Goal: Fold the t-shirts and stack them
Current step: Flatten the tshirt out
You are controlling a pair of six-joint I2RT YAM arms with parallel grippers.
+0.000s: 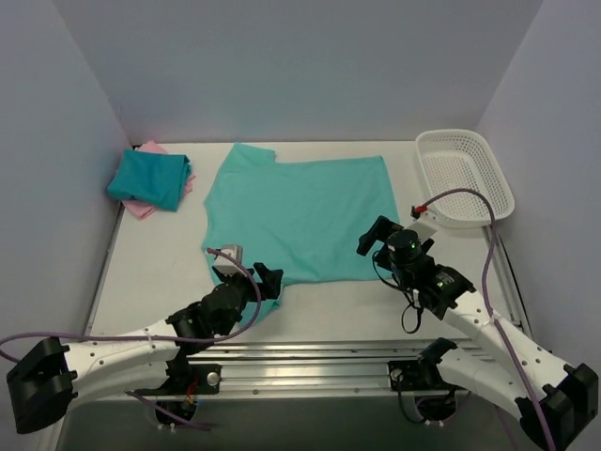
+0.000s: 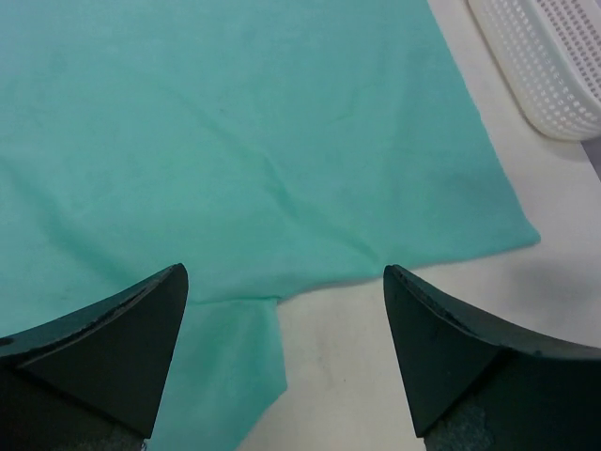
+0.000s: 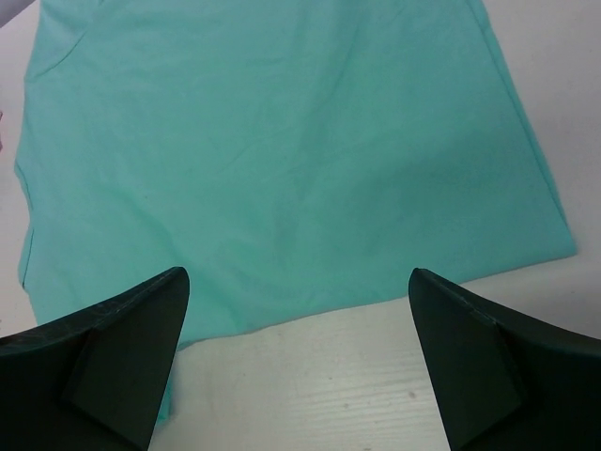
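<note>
A light teal-green t-shirt (image 1: 300, 211) lies spread flat in the middle of the table. A darker teal-blue t-shirt (image 1: 148, 178) sits folded on a pink t-shirt (image 1: 141, 209) at the back left. My left gripper (image 1: 252, 282) is open and empty over the near left sleeve of the green shirt (image 2: 235, 141), its near hem between the jaws (image 2: 285, 282). My right gripper (image 1: 380, 240) is open and empty at the shirt's near right edge. In the right wrist view the green shirt (image 3: 282, 141) fills the top and its hem lies just ahead of the gripper (image 3: 299, 282).
A white mesh basket (image 1: 465, 178) stands at the back right and shows in the left wrist view (image 2: 545, 66). Grey walls close in the table on three sides. Bare table lies along the near edge in front of the shirt.
</note>
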